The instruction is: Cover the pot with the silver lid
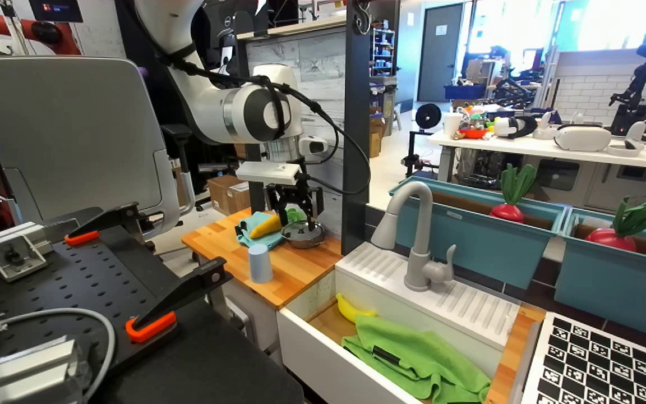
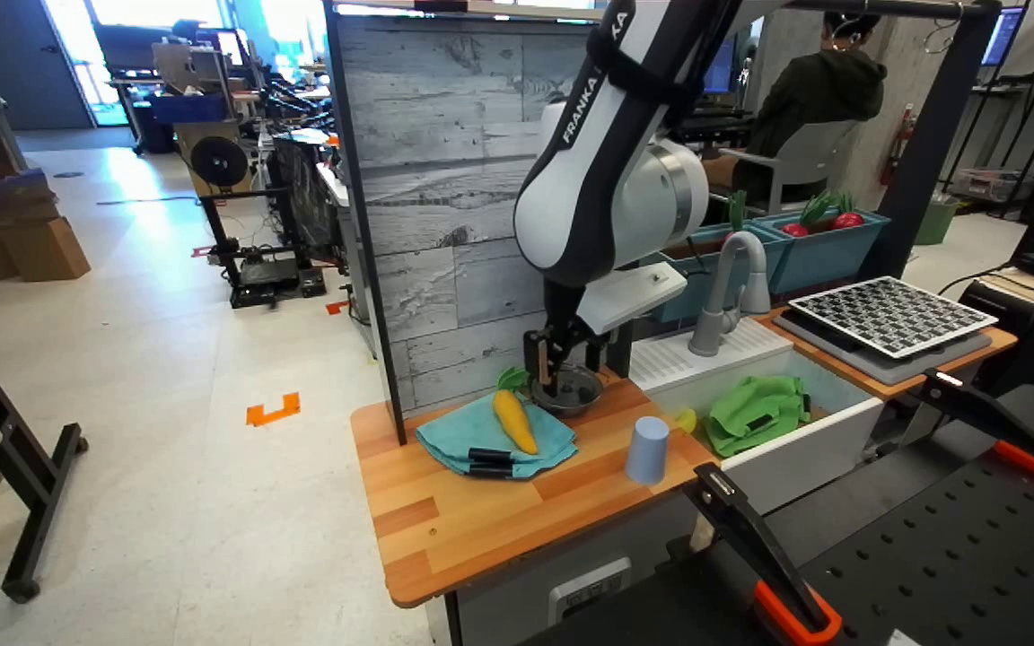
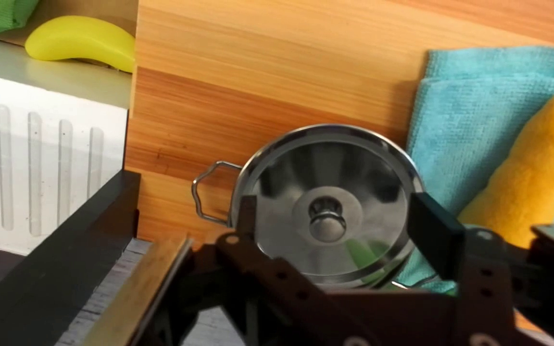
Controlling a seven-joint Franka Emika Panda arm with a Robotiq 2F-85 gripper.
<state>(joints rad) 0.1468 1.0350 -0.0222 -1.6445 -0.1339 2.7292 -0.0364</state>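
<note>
The silver lid [image 3: 277,211], with its round knob, lies over the pot, whose wire handle [image 3: 199,192] sticks out at the left in the wrist view. The pot [image 1: 306,243] stands on the wooden counter beside the wall panel, and also shows in an exterior view [image 2: 562,411]. A dark edge shows below the lid at the lower right, and I cannot tell whether the lid sits fully flush. My gripper [image 3: 333,215] is open, with its fingers apart on either side of the knob and not touching it. It points down just above the lid in both exterior views.
A yellow-orange toy carrot [image 3: 532,168] lies on a teal cloth [image 3: 459,125] beside the pot. A light blue cup [image 2: 648,450] stands near the counter's front edge. The sink with the faucet [image 1: 418,241] holds a banana [image 1: 354,308] and a green cloth [image 1: 413,348]. A grey panel [image 2: 445,224] rises behind.
</note>
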